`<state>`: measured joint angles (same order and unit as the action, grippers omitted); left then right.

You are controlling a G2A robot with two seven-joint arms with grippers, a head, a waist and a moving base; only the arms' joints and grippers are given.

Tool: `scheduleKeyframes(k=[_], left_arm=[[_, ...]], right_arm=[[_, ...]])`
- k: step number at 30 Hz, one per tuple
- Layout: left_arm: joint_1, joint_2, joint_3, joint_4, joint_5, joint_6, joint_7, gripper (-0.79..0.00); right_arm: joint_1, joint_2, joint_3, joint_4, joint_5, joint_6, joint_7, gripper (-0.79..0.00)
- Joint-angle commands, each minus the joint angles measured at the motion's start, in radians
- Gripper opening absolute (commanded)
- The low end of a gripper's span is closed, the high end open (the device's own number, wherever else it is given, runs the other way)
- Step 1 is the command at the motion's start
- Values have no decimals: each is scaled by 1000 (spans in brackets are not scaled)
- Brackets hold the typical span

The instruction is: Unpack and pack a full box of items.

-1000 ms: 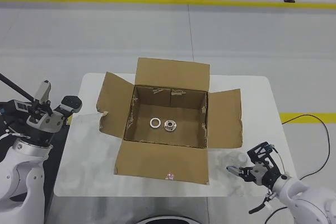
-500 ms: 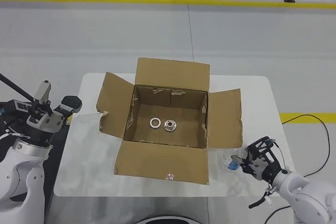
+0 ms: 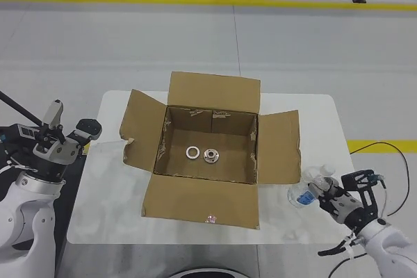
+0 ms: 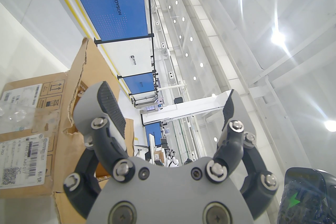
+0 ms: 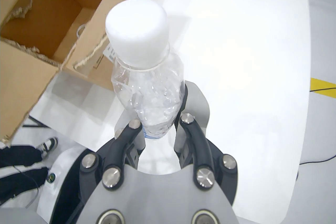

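Top view and both wrist views, contents as found:

- Right gripper (image 3: 331, 200) (image 5: 160, 116): clenched on the water bottle, one finger (image 5: 194, 104) on each side of its lower body.
- Water bottle (image 3: 307, 191) (image 5: 147, 83): clear crinkled plastic with a white cap and a blue label. Its cap end points away from the wrist, past the fingertips. It hangs tilted over the table's near right part. Whether it touches the tabletop cannot be told.
- Cardboard box (image 3: 214, 90) (image 5: 31, 72): all four flaps folded out. It stands on the robot's left of the right gripper, with its right flap just beside the bottle's cap end.
- White ring (image 3: 193, 151): flat on the box floor, well apart from the right gripper.
- Round metal fitting (image 3: 210, 156): on the box floor, just beside the ring, on the side nearer the right gripper.
- Table (image 3: 313, 104) (image 5: 236, 51): white top with rounded corners, under the box and the right gripper.
- Left gripper (image 4: 168, 100): released, jaws spread wide and nothing between them. It points upward off the table's left edge.
- Box wall (image 4: 31, 130): printed labels on its outer face, off to one side of the left gripper and apart from it.
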<state>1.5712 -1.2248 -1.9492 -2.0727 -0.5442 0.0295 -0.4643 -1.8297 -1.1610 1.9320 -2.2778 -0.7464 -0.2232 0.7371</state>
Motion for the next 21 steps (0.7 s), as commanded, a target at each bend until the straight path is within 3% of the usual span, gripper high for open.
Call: scheduleKeyframes(k=[1,3,9,13,16,21], left_arm=[[0,0,0,0,0,0,0,0],[0,0,0,0,0,0,0,0],[0,0,0,0,0,0,0,0],[0,0,0,0,0,0,0,0],[0,0,0,0,0,0,0,0],[0,0,0,0,0,0,0,0]], right_arm=[[-36,-5,32,-54,14,65,-53,-785],[-50,-11,53,-72,9,107,-136,-785],[43,-11,18,-72,-71,70,-325,-785],[228,-3,-122,-72,-204,137,-279,-785],[405,-4,-298,-72,-318,224,-224,-785],[652,-17,-590,-72,-439,292,-28,-785]])
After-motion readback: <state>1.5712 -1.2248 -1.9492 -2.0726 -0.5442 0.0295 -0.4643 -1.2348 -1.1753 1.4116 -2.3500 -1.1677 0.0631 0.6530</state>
